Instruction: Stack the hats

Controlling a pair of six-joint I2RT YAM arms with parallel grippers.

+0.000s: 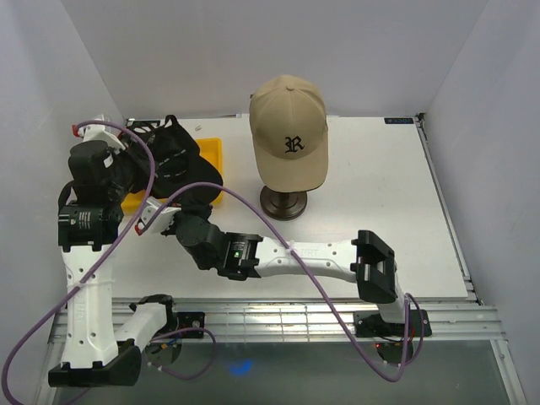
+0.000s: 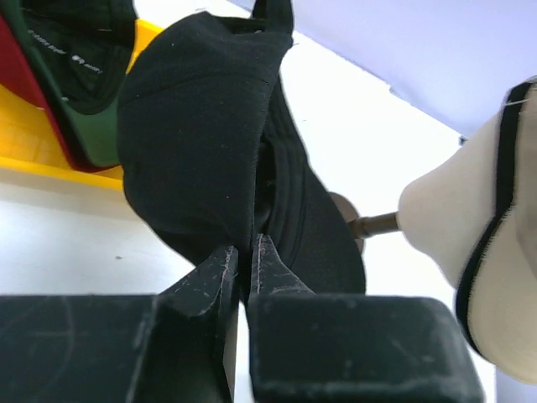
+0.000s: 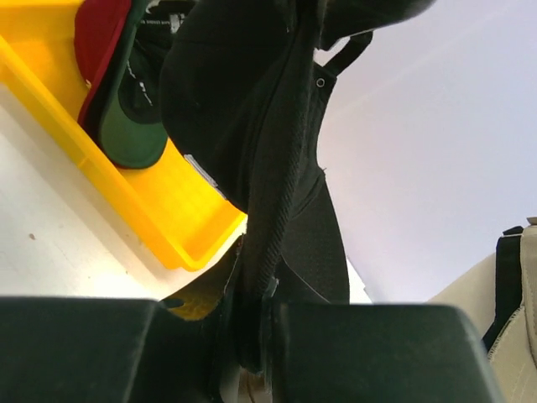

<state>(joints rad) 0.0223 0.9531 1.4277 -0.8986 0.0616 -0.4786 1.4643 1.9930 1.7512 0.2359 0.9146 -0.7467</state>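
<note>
The black cap (image 2: 201,126) is soft, light cloth and is sagging wherever nothing supports it. Only the brim looks stiff, so I judge the brim edge and seams to be the surest holds. I am holding it up between both tools. My left tool (image 2: 246,260) is clenching a fold of the crown, which is bulging just ahead of its fingertips. My right tool (image 3: 252,311) is clamping the ribbed edge. Beyond the cap, a green cap (image 3: 134,126) and a red cap (image 3: 96,34) are lying in the yellow tray (image 3: 159,210). Off to my left tool's right, the tan cap (image 1: 288,126) is sitting on the mannequin head (image 2: 436,210).
</note>
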